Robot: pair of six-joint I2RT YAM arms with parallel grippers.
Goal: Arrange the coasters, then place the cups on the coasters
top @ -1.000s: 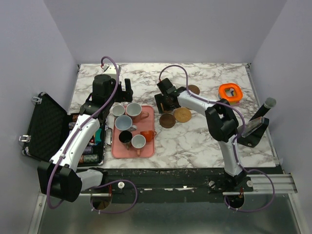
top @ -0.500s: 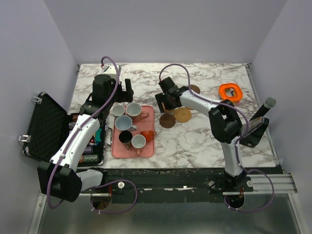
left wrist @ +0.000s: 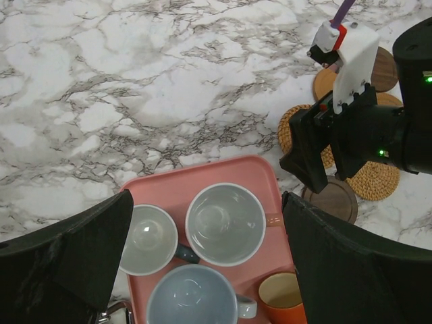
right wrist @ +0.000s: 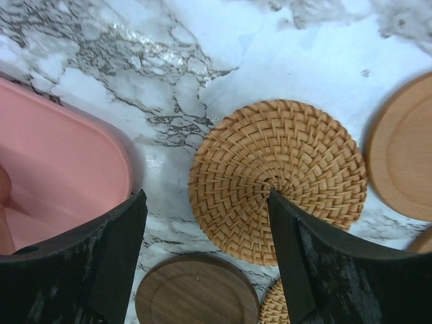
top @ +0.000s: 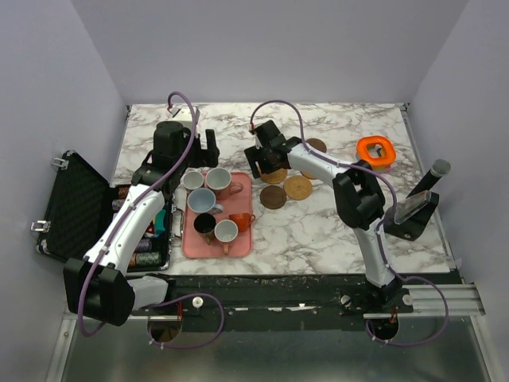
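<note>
The right gripper hangs wide open and empty over a woven rattan coaster lying flat on the marble table just beside the pink tray; light, stiff, thin and rough, it probably wants pinching across its rim.

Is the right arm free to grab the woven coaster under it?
Probably yes: the right arm, jaws open, hangs above the woven coaster; nothing covers it, and the pink tray lies apart.
</note>
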